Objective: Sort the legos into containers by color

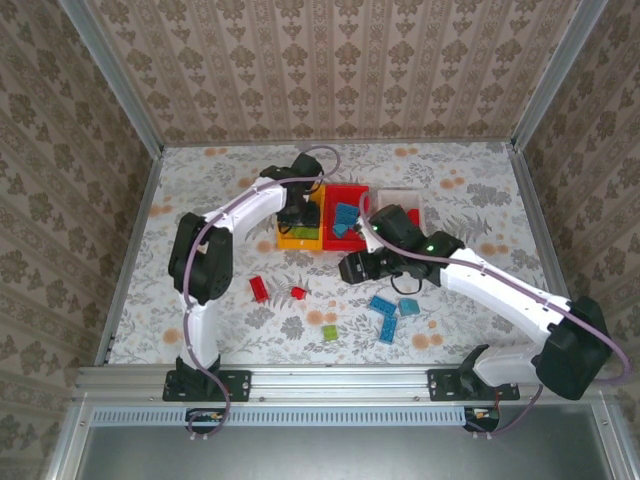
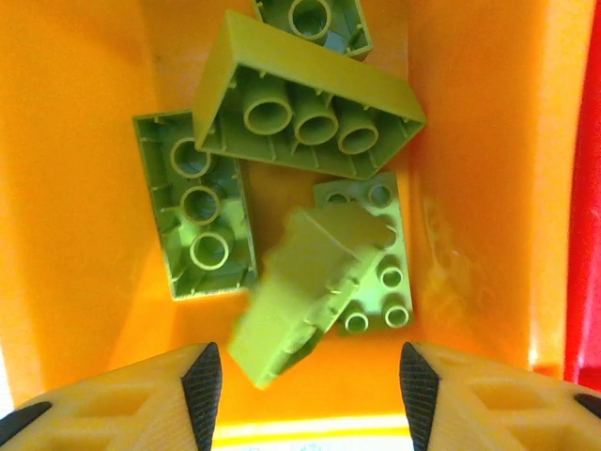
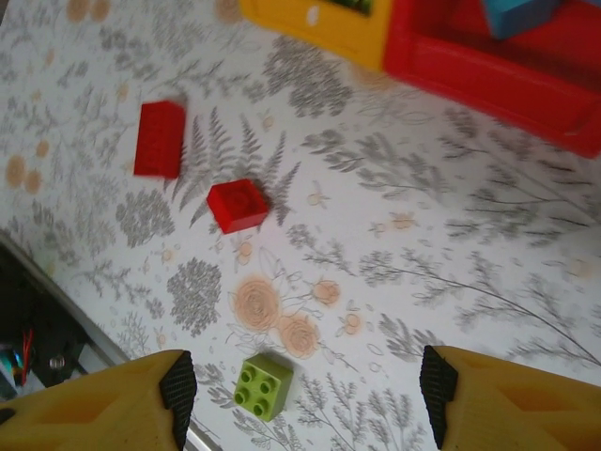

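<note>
My left gripper [image 1: 297,214] hangs over the orange-yellow bin [image 1: 300,240], open. Looking down past it, a blurred olive-green brick [image 2: 299,303] is falling from the open jaws above several green bricks [image 2: 305,105] on the bin's floor [image 2: 80,188]. My right gripper [image 1: 356,268] is open above the table with nothing between its fingers. Below it are a small green brick [image 3: 264,385] and two red bricks [image 3: 158,139] [image 3: 237,205]. The red bin [image 1: 352,192] holds blue bricks [image 1: 345,218]. The white bin [image 1: 403,194] is partly hidden behind the right arm.
Loose on the floral table: two red bricks [image 1: 259,288] [image 1: 297,293], a green brick [image 1: 329,332] and three blue bricks [image 1: 382,303] [image 1: 409,307] [image 1: 387,331]. The bins stand side by side mid-table. A metal rail [image 1: 330,378] runs along the near edge.
</note>
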You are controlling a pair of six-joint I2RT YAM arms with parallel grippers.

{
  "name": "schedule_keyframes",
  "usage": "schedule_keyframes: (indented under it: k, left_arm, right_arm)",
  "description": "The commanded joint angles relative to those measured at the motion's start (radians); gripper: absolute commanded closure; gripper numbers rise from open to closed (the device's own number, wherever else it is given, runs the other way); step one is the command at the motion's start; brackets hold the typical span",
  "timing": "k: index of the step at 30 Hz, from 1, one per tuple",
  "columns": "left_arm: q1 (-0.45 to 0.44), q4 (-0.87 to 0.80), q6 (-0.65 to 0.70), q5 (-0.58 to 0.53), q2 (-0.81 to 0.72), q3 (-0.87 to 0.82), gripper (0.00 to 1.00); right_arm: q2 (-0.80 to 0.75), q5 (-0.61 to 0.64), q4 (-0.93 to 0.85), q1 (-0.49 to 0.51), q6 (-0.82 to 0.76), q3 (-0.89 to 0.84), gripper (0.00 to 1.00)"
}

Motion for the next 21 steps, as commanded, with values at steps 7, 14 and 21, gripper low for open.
schedule_keyframes:
  k: [7, 14, 21]
  left_arm:
    - [0.038, -0.03, -0.09, -0.028, -0.421, -0.246, 0.52]
    - [0.108, -0.03, -0.189, -0.023, -0.791, -0.535, 0.53]
    - [0.139, -0.094, -0.253, -0.018, -1.014, -0.686, 0.53]
  right_arm:
    - [0.283, 0.019, 0.13, 0.208, -0.166, 0.084, 0.23]
    - [0.49, 0.153, 0.1, 0.262, -0.185, 0.22, 0.21]
    - [0.624, 0.189, 0.061, 0.27, -0.208, 0.323, 0.24]
